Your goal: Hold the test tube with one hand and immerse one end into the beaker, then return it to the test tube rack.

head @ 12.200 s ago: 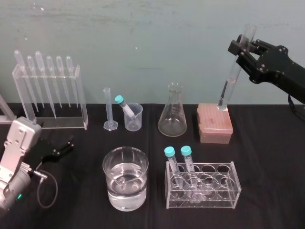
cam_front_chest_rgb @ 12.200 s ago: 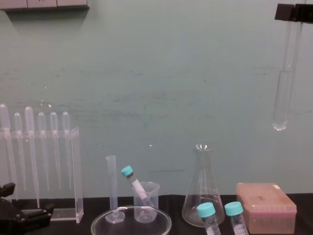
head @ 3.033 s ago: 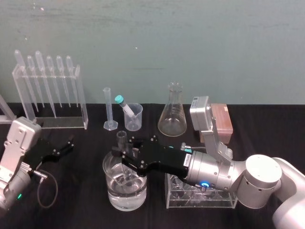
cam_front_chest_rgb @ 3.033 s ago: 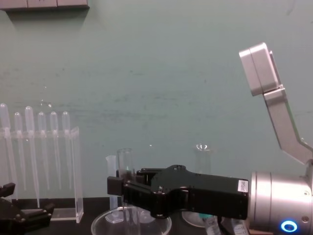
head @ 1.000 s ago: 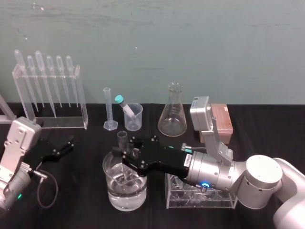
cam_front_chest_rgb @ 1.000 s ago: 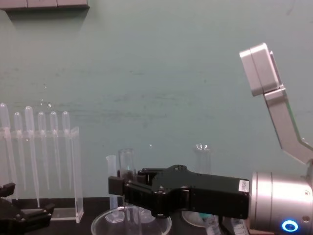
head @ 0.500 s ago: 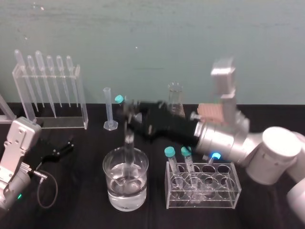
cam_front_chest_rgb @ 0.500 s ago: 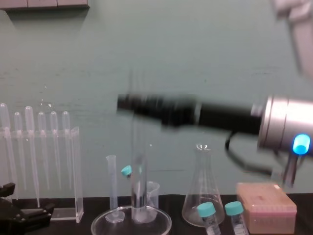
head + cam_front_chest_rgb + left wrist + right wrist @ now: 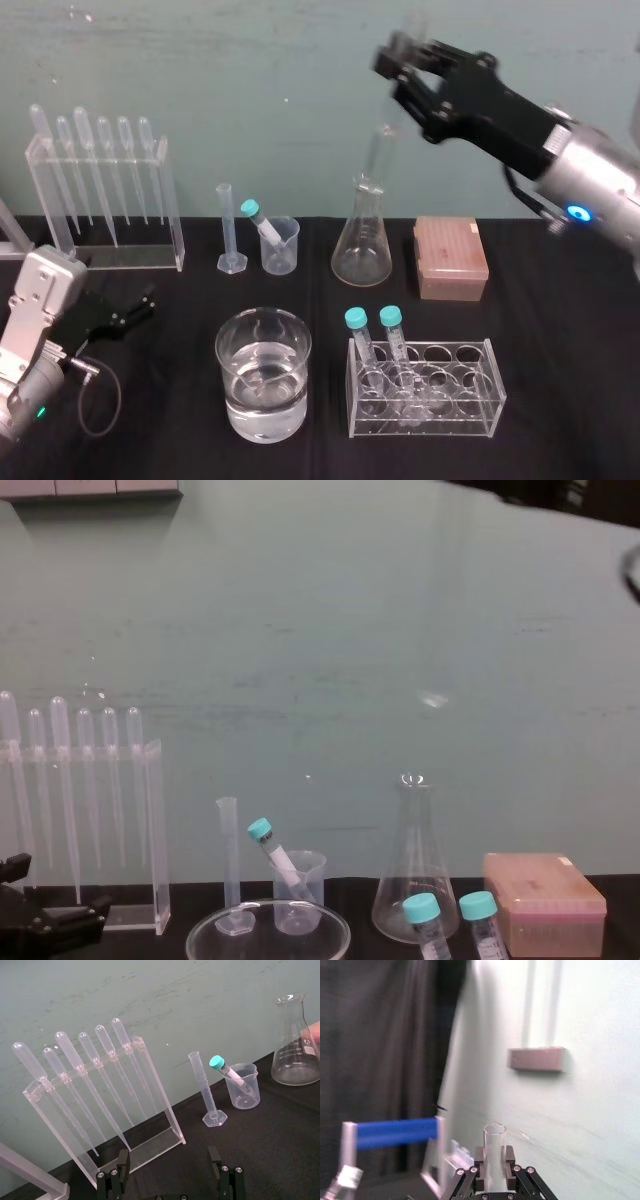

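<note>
Salmon-pink box (image 9: 451,262) — teal caps (image 9: 356,318) — black table (image 9: 560,380).

Soft, even light falls on the wall (image 9: 200,60) behind the flask (image 9: 361,235), and the black counter (image 9: 560,350) around the flask swallows shadows. Small glints sit on the flask's rim and on the water in the beaker (image 9: 263,375) in front of it. Above the flask, the right gripper (image 9: 412,58) and test tube (image 9: 379,150) are smeared by motion.

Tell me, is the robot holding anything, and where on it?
Yes. The right gripper pinches the test tube just below its open rim. The parked left gripper holds nothing.
</note>
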